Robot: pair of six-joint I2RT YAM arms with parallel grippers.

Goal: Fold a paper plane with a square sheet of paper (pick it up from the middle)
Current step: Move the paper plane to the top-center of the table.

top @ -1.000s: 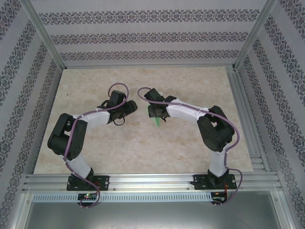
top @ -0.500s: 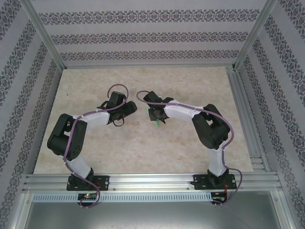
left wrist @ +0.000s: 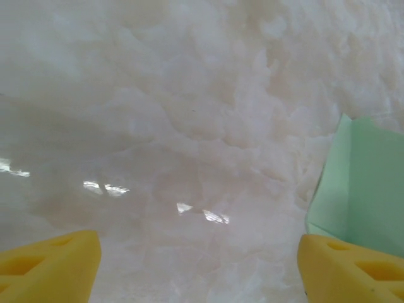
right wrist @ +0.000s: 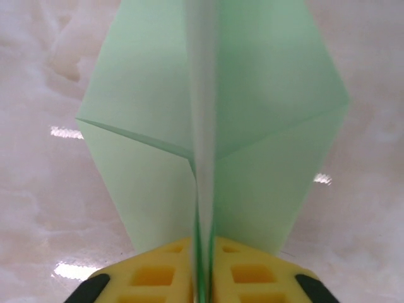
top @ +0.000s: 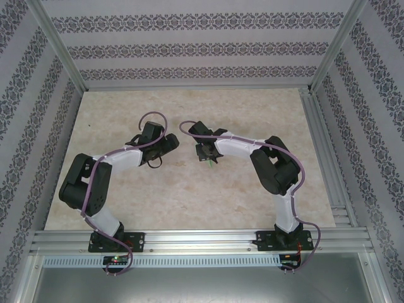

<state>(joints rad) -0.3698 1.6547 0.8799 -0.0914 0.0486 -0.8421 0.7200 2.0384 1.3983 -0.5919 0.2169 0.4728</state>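
Paper plane [right wrist: 214,139] at the middle of the worktop [left wrist: 189,95], centre crease clamped in the right tool [right wrist: 202,281]; left tool [left wrist: 199,265] stands apart, empty, just beside. Folding looks nearly done; the next move calls for spreading the wings evenly.

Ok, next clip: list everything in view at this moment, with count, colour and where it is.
paper plane: one, pale mint green, over the middle of the table, centre fold clamped between the right gripper's pads
table: one, cream marble-look top, under both arms
walls: three, white with dark patterned stripes, at the left, back and right of the table
aluminium frame: one, silver, rails along the near edge, posts at the back corners
arms: two, black and white, bolted to the near rail, reaching toward the middle
cables: two, purple, one along each arm
left gripper: one, yellow pads, open, over the table beside the paper's edge
right gripper: one, yellow pads, shut on the paper plane
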